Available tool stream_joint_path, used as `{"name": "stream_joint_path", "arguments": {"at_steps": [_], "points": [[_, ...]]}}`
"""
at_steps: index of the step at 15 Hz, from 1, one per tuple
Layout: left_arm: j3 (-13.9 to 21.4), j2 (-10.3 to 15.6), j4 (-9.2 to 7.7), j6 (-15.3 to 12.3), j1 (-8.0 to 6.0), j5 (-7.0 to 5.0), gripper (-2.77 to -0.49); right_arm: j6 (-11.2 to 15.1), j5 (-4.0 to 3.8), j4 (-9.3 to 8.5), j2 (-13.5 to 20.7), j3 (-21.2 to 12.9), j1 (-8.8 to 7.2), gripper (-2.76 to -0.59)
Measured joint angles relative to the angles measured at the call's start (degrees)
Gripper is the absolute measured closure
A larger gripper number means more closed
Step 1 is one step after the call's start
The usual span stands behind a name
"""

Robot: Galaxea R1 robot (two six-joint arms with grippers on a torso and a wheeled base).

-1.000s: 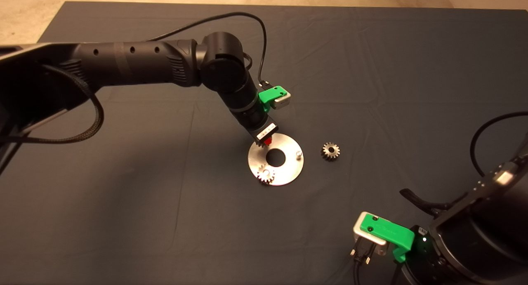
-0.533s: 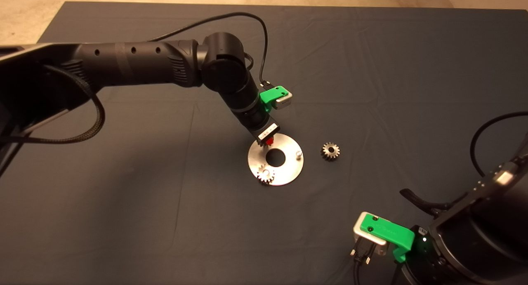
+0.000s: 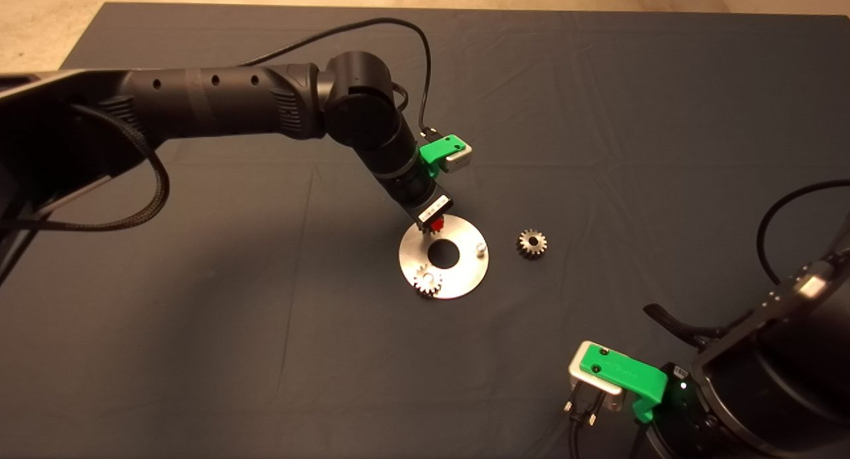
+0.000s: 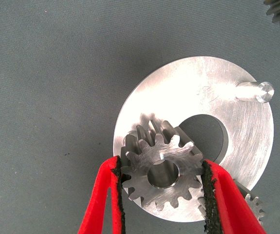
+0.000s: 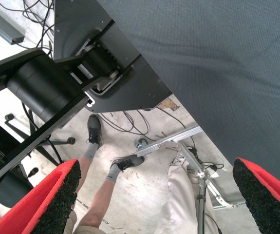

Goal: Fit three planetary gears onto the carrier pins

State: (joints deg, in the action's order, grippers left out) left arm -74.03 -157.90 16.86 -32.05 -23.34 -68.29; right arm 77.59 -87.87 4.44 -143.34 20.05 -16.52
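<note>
On the dark mat (image 3: 199, 313), left hand (image 4: 161, 195) grips a gear (image 4: 161, 170); right hand (image 5: 154, 195) gapes, parked.

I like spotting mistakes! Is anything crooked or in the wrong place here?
Nothing looks broken. One gear lies alone on the mat, off the disc; it just isn't installed yet. The left gripper holds another.

Held gear: small silvery-grey toothed metal gear (image 4: 161, 173), over shiny silver disc (image 3: 465, 276).
Seated gear (image 3: 428, 281): on pin.
Loose gear (image 3: 532, 243): beside disc.
Bare pin (image 4: 256, 91): upright.
</note>
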Motion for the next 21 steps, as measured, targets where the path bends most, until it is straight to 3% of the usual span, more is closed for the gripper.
{"name": "stream_joint_path", "arguments": {"at_steps": [21], "points": [[-0.5, 0.0, 1.41, 0.1, 0.28, 0.85, -0.68, 0.0, 0.0, 0.0, 0.0, 0.0, -0.01, -2.33]]}}
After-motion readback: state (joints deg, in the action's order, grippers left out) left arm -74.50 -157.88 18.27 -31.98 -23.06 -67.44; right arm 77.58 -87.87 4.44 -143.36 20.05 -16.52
